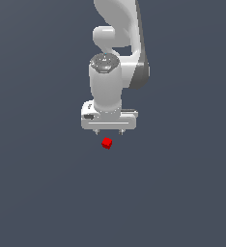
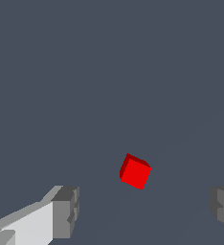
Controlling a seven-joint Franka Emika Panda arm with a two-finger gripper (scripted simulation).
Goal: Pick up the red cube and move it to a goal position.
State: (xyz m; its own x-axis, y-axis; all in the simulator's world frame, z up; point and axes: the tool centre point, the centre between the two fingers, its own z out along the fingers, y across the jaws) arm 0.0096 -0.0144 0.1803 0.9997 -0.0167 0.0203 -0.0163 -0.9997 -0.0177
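The red cube [image 1: 106, 143] lies on the dark surface, turned at an angle, just nearer the camera than the gripper [image 1: 108, 131]. Behind it, the fingers [image 2: 66, 210] stand wide apart, gripping nothing, the cube untouched.

You see a plain dark grey-blue surface [image 1: 42, 193] filling both views, and only the red cube [image 1: 106, 143] lies on it, turned slightly askew.
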